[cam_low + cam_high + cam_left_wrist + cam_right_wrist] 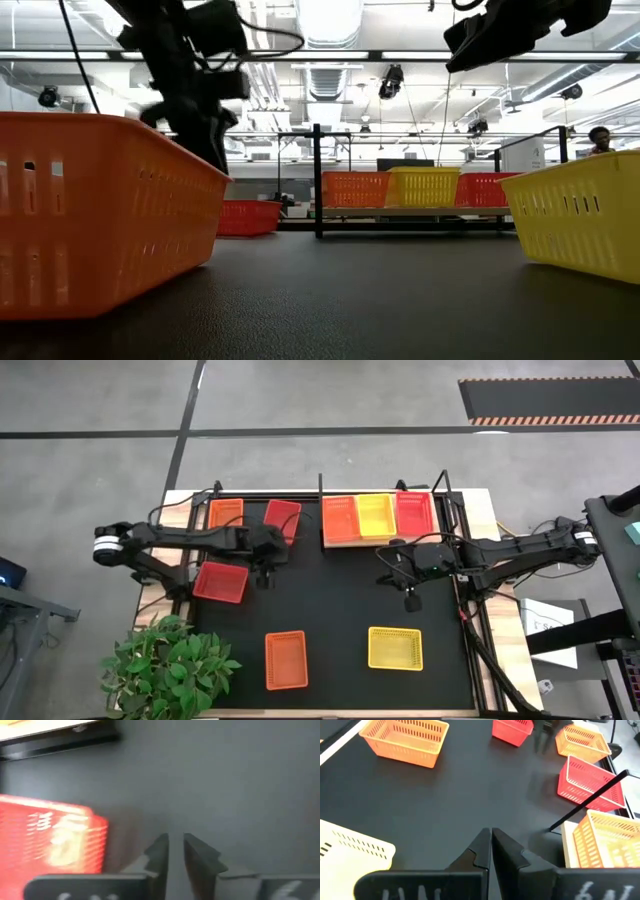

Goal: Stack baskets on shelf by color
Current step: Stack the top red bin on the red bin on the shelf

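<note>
Three baskets (pixel 377 517) line the shelf (pixel 330 542); five remain on the mat (pixel 340 610); left gripper (pixel 264 574) barely parted, right gripper (pixel 411 598) closed, both empty

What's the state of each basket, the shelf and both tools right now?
Shelf: holds three baskets side by side.
Orange basket on shelf: upright.
Yellow basket on shelf: upright, middle.
Red basket on shelf: upright.
Loose orange basket: upright on mat.
Loose yellow basket: upright on mat.
Red basket by left arm: on mat, not held.
Left tool: slightly parted, empty.
Right tool: shut, empty.
</note>
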Available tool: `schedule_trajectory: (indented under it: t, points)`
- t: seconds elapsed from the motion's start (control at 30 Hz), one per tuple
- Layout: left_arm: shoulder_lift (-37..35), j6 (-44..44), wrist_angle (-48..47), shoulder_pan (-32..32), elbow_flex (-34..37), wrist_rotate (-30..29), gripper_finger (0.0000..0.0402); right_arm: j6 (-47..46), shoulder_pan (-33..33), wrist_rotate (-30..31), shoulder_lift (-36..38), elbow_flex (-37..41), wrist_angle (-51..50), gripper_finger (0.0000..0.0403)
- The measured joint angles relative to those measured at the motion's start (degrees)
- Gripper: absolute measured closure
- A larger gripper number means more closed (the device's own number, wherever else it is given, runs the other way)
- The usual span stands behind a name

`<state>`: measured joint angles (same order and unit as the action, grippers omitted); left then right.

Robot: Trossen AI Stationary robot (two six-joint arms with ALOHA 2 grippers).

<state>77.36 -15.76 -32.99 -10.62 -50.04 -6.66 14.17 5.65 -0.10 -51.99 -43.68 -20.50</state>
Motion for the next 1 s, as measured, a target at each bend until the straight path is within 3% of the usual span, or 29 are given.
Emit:
schedule_trajectory:
  t: [0.2,0.3,0.5,0.63,0.83,1.0]
  points:
    - [3.2,-5.1,3.1,-6.7,0.1,-9.1,0.0270,0.0,0.0,0.0,0.0,0.1,0.0,0.0394]
    - [5.3,-6.9,5.2,-9.8,0.2,-9.3,0.0248,0.0,0.0,-0.1,0.0,0.1,0.0,0.0394]
    - [10.3,-7.2,6.2,-12.3,0.4,-7.1,0.0243,2.6,0.0,-0.2,0.0,0.6,0.1,0.0394]
    - [12.6,-7.2,6.8,-11.5,0.4,-6.8,0.0270,4.1,0.0,-0.2,-0.1,1.3,0.0,0.0394]
    - [12.7,-2.1,6.6,-8.4,0.4,-4.9,0.0384,4.5,0.0,-0.2,0.0,1.9,-0.2,0.0394]
    - [11.3,7.5,6.8,-4.6,0.3,-4.1,0.0399,4.4,0.0,-0.1,0.0,1.9,-0.2,0.0394]
